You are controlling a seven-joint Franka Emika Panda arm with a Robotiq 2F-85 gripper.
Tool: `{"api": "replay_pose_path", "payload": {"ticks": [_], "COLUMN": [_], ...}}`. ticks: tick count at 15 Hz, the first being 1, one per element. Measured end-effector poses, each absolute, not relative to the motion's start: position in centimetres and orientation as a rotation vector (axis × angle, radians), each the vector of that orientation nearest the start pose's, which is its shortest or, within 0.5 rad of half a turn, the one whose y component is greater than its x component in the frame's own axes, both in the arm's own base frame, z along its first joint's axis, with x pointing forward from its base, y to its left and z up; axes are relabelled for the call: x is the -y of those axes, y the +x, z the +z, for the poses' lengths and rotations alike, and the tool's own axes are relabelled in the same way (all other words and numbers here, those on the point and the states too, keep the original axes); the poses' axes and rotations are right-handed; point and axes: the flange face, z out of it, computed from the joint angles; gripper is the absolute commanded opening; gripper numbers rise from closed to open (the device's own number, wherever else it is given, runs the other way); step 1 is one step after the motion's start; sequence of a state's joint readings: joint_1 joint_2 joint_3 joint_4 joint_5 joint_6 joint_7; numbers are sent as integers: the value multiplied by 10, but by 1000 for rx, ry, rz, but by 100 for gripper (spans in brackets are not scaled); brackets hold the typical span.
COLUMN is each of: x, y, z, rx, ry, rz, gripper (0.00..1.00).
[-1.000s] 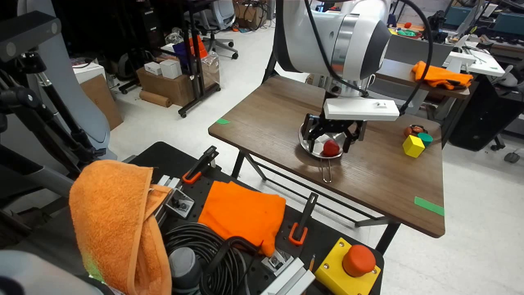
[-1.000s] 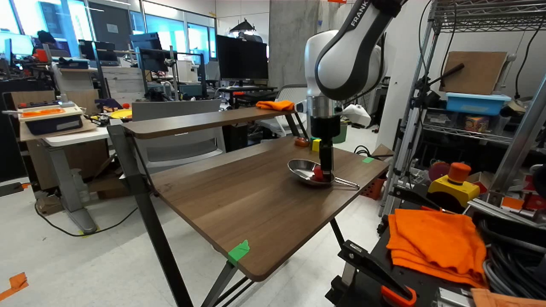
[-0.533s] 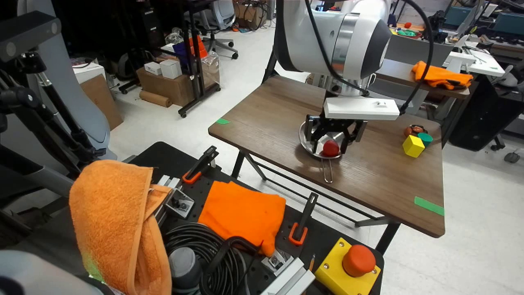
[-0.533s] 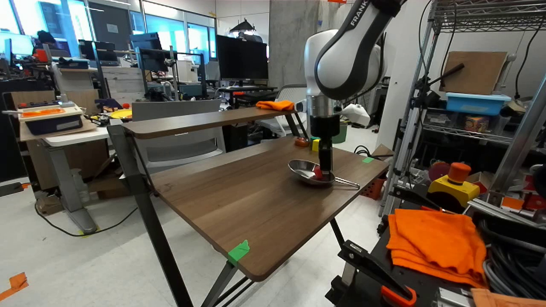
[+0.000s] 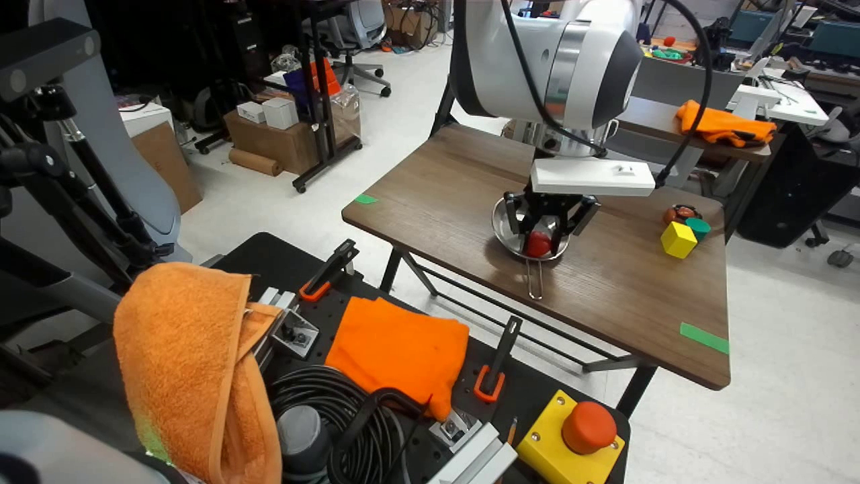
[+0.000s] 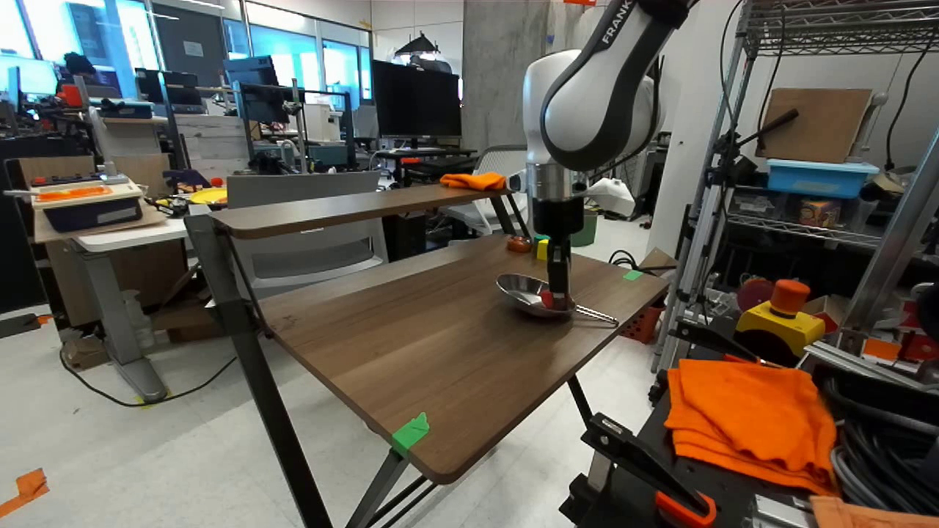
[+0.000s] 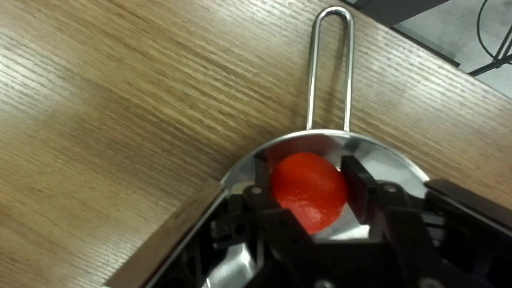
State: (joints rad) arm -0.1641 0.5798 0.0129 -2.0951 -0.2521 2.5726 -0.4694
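In an exterior view, a gripper (image 5: pixel 541 247) has its jaws clamped on a red ball (image 5: pixel 538 244) at six o'clock in a metal pan (image 5: pixel 502 232), a yellow cube (image 5: pixel 678 240) off at three. In an exterior view, the pan's handle (image 6: pixel 597 316) points to four. Wrist view: the ball lies toward twelve.

The pan (image 7: pixel 390 163) is glossy metal, the tabletop (image 7: pixel 120 120) wood-grained, the round red object (image 7: pixel 308 188) smooth, possibly plastic.
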Motion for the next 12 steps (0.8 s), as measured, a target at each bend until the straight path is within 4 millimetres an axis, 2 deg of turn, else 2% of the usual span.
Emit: {"api": "replay_pose_path", "payload": {"ticks": [6,12], "x": [78,68], "y": [561,567], "z": [133,145], "rx": [854,816], "ry": [-3104,-3131], "rz": [198,150], "gripper": [22,22]}}
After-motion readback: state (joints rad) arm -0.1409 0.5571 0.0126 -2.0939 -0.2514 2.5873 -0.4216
